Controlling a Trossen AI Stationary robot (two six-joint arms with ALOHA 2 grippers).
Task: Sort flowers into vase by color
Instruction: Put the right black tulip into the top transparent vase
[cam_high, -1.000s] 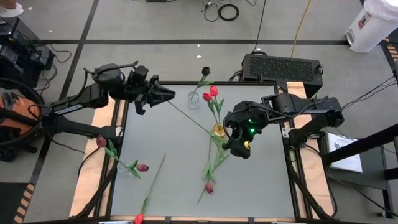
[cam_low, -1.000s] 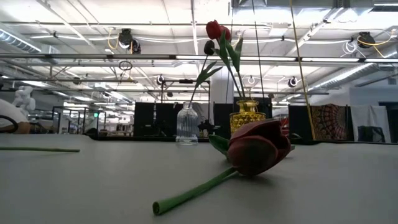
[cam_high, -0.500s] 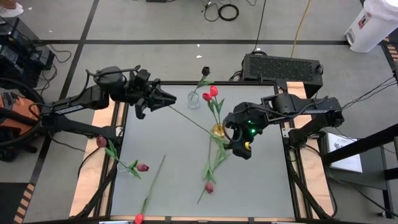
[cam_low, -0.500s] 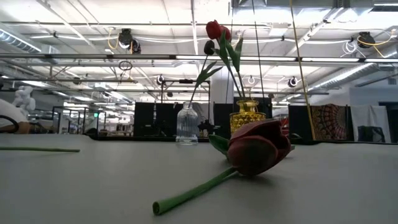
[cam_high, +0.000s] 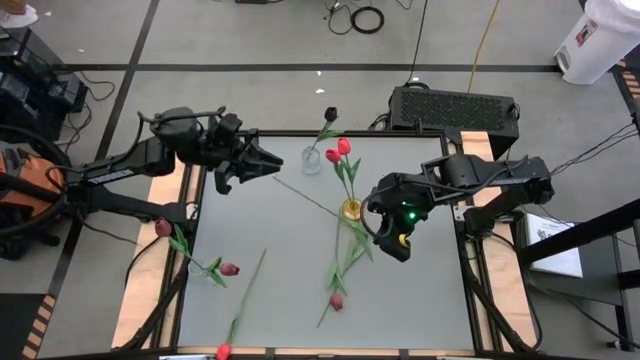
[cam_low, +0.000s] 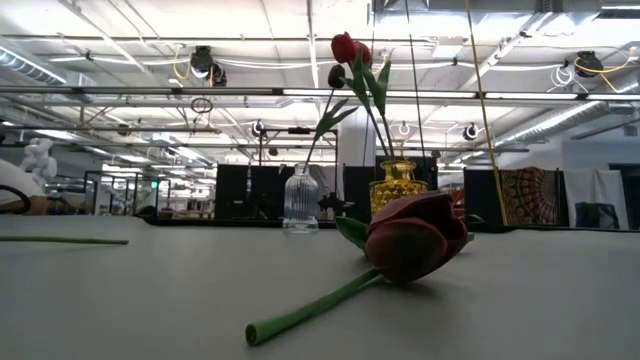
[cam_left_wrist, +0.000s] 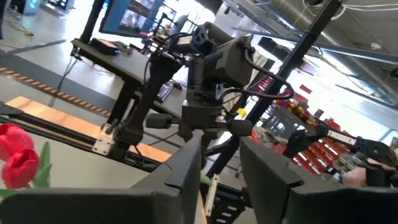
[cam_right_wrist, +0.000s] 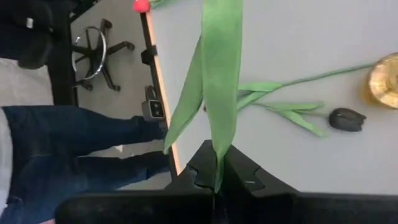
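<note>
Two arms are up over your table: the left gripper (cam_high: 262, 165) reaches in from the far-left corner, its fingers (cam_left_wrist: 186, 165) empty and partly open above the end of a thin flower stem (cam_high: 310, 197) that runs diagonally across toward the yellow vase (cam_high: 351, 209). Your right gripper (cam_high: 385, 240) hangs just beside that vase, clamped on a green leaf (cam_right_wrist: 219, 81) of the same flower. Two red tulips (cam_high: 338, 151) already stand in the yellow vase, and a dark tulip (cam_high: 331, 115) stands in the clear vase (cam_high: 312, 159) next to it. Since a second ago, your right gripper has drifted slightly away from the yellow vase toward the right edge, and the left gripper has moved a little toward the front. More flowers lie loose on the table (cam_high: 420, 300), among them a maroon one (cam_high: 336, 301) near the middle front and a red one (cam_high: 222, 351) at the front edge.
</note>
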